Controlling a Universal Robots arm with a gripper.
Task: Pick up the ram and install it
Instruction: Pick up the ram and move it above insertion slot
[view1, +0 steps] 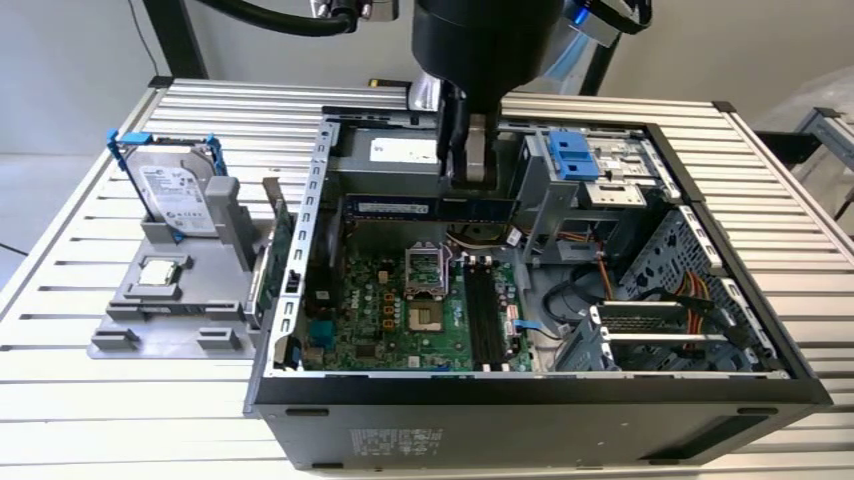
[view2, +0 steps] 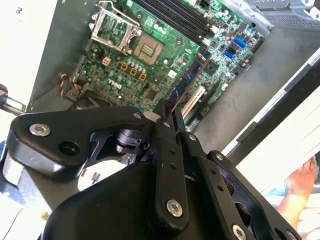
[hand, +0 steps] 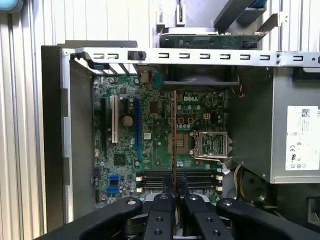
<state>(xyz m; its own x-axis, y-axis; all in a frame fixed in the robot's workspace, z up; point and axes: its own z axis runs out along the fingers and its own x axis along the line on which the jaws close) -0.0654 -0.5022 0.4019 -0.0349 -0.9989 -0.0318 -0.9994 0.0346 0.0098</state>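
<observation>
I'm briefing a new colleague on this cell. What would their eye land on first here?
The open computer case, its green motherboard exposed, dominates the middle. Above the board, the claw is shut on the ram, held on edge. At the exterior view's left, a hard drive stands upright in a grey stand.

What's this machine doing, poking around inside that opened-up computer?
A robot arm's claw is gripping the ram, a long thin memory stick. It holds the stick in the air inside the open computer case, above the green motherboard. The stick is not yet seated in the memory slots. Beside the case, a hard drive and a small processor chip sit on a grey holder.
</observation>
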